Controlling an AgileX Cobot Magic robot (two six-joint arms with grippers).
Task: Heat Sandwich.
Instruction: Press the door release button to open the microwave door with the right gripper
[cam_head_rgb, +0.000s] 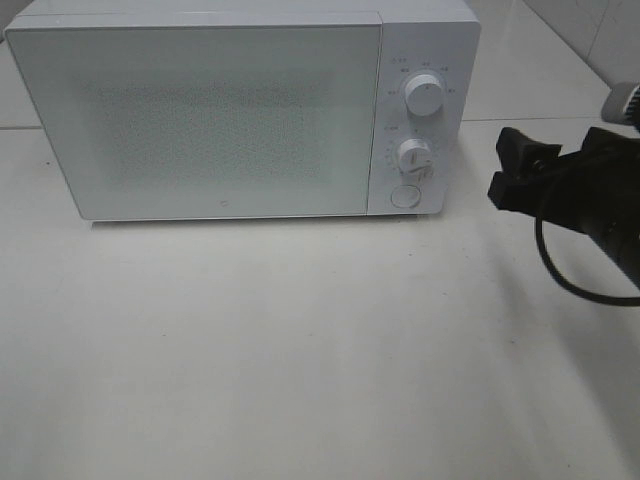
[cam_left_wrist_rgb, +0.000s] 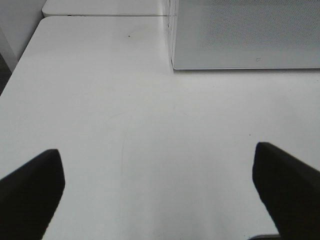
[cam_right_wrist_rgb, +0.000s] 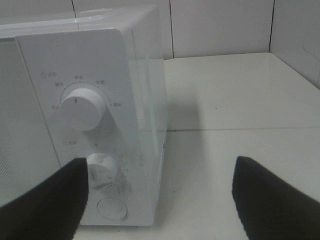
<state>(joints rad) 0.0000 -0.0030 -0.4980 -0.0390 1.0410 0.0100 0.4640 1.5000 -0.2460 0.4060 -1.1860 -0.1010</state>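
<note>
The sandwich is out of view in every frame. A white microwave (cam_head_rgb: 200, 120) stands at the back of the table with its door shut. My right gripper (cam_head_rgb: 510, 172) hovers open just right of the microwave's control panel, level with the lower knob (cam_head_rgb: 413, 157). In the right wrist view its dark fingers (cam_right_wrist_rgb: 50, 200) frame the panel's lower corner, with the gripper (cam_right_wrist_rgb: 160, 200) holding nothing. My left gripper (cam_left_wrist_rgb: 160, 195) stands wide open and empty over bare table, in front of the microwave's left corner (cam_left_wrist_rgb: 245, 35). It does not show in the high view.
The panel carries an upper knob (cam_head_rgb: 425, 97), the lower knob and a round button (cam_head_rgb: 404, 195). White tabletop (cam_head_rgb: 300, 340) spreads in front of the microwave. A tiled wall (cam_right_wrist_rgb: 220, 25) runs behind the table. A black cable (cam_head_rgb: 560, 270) loops off the right arm.
</note>
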